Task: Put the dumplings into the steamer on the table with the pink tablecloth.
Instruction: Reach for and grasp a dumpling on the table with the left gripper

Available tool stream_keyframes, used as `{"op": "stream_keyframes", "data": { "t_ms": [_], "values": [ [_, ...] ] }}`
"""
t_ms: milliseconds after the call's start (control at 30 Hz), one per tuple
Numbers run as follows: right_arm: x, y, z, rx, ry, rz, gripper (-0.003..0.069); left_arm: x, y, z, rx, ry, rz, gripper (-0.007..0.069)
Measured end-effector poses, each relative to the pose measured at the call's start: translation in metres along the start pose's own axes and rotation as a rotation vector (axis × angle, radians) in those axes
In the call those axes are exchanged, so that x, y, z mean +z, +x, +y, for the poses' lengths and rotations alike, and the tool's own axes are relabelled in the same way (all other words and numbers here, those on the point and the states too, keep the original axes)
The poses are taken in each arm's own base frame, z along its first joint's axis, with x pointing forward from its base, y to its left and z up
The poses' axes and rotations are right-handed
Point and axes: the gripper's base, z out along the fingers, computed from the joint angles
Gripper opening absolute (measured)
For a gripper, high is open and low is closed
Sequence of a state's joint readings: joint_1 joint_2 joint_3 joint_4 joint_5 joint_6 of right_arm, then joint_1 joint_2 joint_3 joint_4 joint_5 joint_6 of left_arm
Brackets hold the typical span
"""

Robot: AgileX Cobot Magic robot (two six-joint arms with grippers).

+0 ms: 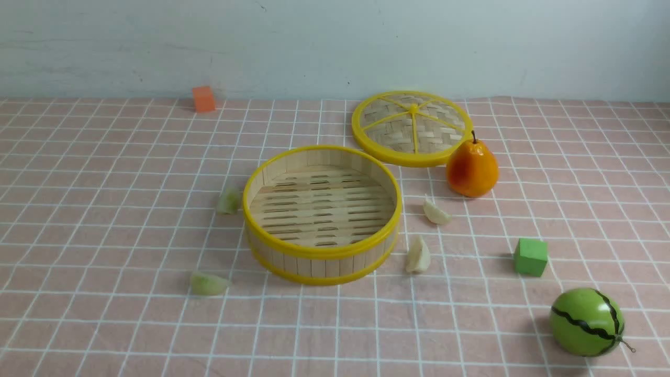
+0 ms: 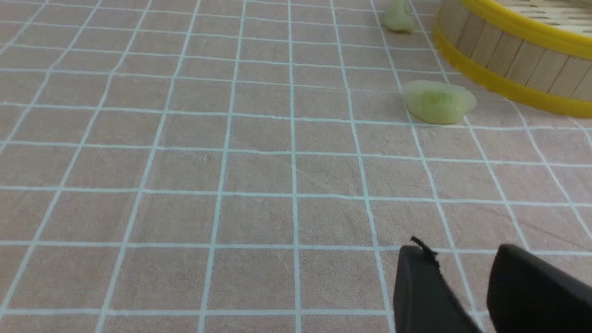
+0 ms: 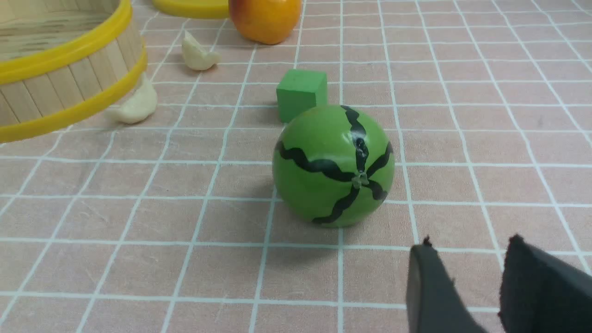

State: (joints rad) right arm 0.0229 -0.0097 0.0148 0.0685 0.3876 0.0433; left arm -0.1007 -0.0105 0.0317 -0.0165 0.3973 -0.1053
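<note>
The bamboo steamer [image 1: 322, 252] stands empty mid-table on the pink tablecloth [image 1: 104, 220]. Two pale green dumplings lie left of it, one by its wall [image 1: 229, 200] and one nearer me [image 1: 208, 283]. Two cream-white dumplings lie right of it, one farther [image 1: 436, 213] and one nearer [image 1: 419, 255]. My left gripper [image 2: 462, 249] is open and empty, low over the cloth, short of the nearer green dumpling [image 2: 438, 101]. My right gripper [image 3: 467, 243] is open and empty in front of the toy watermelon [image 3: 333, 166]. Neither gripper shows in the front view.
The flat woven lid [image 1: 412, 127] lies behind the steamer, with an orange pear [image 1: 472, 168] beside it. A green cube [image 1: 531, 256] and the watermelon [image 1: 586, 322] sit at the right front. An orange cube [image 1: 203, 99] sits at the far back left.
</note>
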Motion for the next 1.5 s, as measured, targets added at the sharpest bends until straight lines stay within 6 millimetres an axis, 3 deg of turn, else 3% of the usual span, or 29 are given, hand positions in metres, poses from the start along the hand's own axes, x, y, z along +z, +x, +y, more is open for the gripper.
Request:
{"op": "stream_keyframes", "data": {
  "t_ms": [800,1133,1400,1500],
  "values": [
    [0.0,0.0,0.0,-0.006,0.002,0.0,0.0239,0.0,0.0,0.0,0.005,0.0,-0.001,0.0235],
    [0.0,-0.002,-0.007,-0.209,0.076,-0.029,0.0239,-0.001,-0.011,-0.001,0.007,0.012,-0.126,0.0237],
    [-0.009,-0.038,0.004,-0.27,0.02,-0.471,0.0239,-0.008,-0.037,-0.004,0.007,0.043,-0.417,0.0237],
    [-0.023,-0.058,0.011,-0.283,-0.027,-0.747,0.0239,-0.013,-0.047,-0.005,0.007,0.056,-0.542,0.0237]
  ]
}}
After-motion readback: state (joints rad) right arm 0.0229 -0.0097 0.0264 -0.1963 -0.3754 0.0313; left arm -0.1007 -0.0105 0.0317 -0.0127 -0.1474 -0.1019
